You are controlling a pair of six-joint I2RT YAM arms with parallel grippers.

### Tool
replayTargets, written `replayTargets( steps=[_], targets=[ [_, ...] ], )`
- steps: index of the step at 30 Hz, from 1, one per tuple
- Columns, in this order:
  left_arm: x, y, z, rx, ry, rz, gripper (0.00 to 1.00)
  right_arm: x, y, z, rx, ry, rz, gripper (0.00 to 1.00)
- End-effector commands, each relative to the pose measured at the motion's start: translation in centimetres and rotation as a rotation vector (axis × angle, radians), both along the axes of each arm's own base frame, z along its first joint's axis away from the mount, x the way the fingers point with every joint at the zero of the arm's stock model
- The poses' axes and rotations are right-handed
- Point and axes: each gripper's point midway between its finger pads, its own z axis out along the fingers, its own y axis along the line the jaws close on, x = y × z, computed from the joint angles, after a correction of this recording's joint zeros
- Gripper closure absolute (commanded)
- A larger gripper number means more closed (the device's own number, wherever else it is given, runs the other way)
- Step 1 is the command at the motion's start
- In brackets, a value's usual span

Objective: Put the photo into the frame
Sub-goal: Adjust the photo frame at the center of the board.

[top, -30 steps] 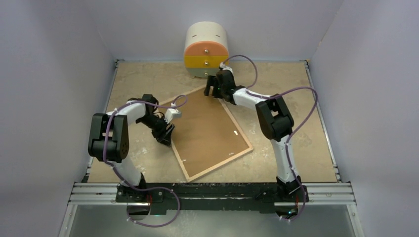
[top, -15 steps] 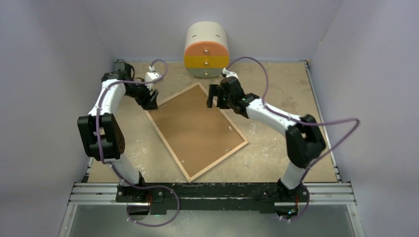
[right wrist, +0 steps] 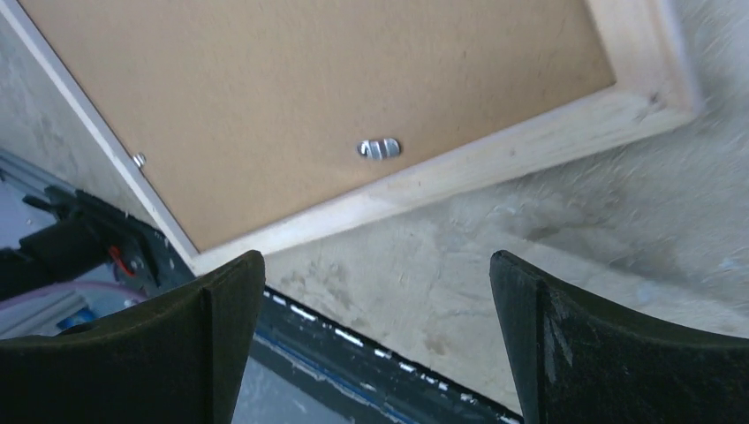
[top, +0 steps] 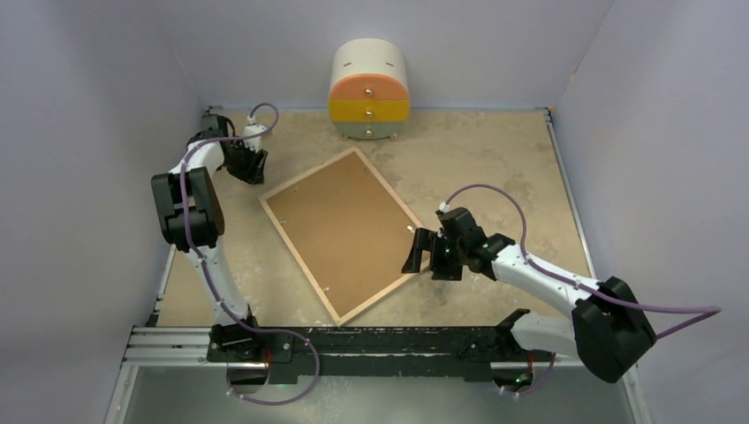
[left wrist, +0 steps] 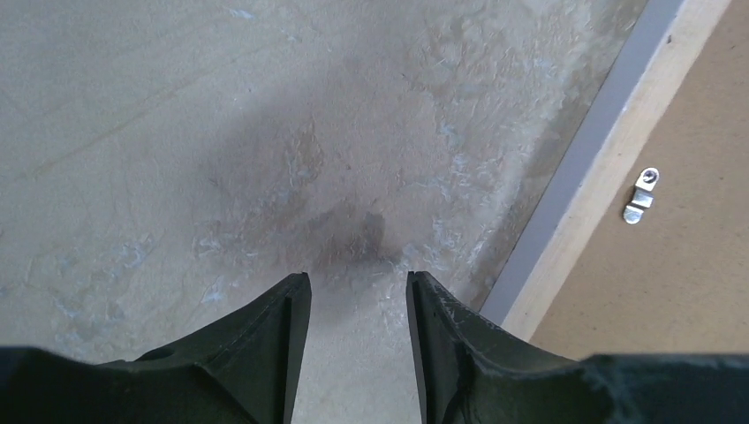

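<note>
The frame [top: 303, 262] lies back-up in the middle of the table, its light wood rim around the brown backing board [top: 340, 231]. The photo is not in view. My left gripper [top: 252, 170] is open and empty over bare table beyond the frame's far left edge. In the left wrist view [left wrist: 358, 278] the frame's rim [left wrist: 611, 177] and a metal clip [left wrist: 640, 196] lie to its right. My right gripper [top: 422, 265] is wide open and empty beside the frame's right corner. The right wrist view [right wrist: 378, 261] shows the rim [right wrist: 530, 146] and a clip [right wrist: 378, 147].
A round white cabinet [top: 368, 88] with orange, yellow and pale drawers stands at the back middle. Grey walls close in the left, right and back. The black rail [top: 380, 340] carrying the arm bases runs along the near edge.
My left arm went from the frame's left edge to the far left of the table. My right arm went from the frame's far corner to its near right corner. The frame shifted slightly.
</note>
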Motion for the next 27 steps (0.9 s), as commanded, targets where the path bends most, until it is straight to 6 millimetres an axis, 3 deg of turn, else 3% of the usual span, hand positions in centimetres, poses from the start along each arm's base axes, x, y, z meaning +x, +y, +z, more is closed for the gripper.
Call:
replayTargets(
  steps=[1, 5, 11, 17, 21, 23, 27],
  targets=[
    [0.0, -0.1, -0.8, 0.033, -0.013, -0.006, 0.54, -2.3, 1.4, -0.3, 0.106, 0.121, 0.045, 0.01],
    [-3.9, -2.4, -2.7, 0.012, 0.078, -0.122, 0.54, -0.6, 1.6, -0.9, 0.121, 0.112, 0.018, 0.01],
    [-10.9, -5.5, -3.9, -0.022, 0.198, -0.309, 0.54, 5.5, -0.9, 0.0, 0.139, 0.027, -0.118, 0.01],
    [-17.8, -8.3, -3.8, -0.077, 0.285, -0.519, 0.54, 10.7, -2.8, 1.7, 0.096, -0.063, -0.181, 0.01],
    [-22.0, -10.4, -3.3, -0.169, 0.343, -0.639, 0.54, 13.7, -4.7, 1.5, 0.018, -0.094, -0.229, 0.02],
    [-23.3, -11.3, -2.8, -0.204, 0.348, -0.669, 0.54, 15.3, -5.5, 1.9, 0.007, -0.124, -0.255, 0.02],
    [-22.8, -12.0, -2.2, -0.251, 0.323, -0.641, 0.54, 18.1, -6.3, 3.1, -0.007, -0.168, -0.294, 0.04]
  ],
)
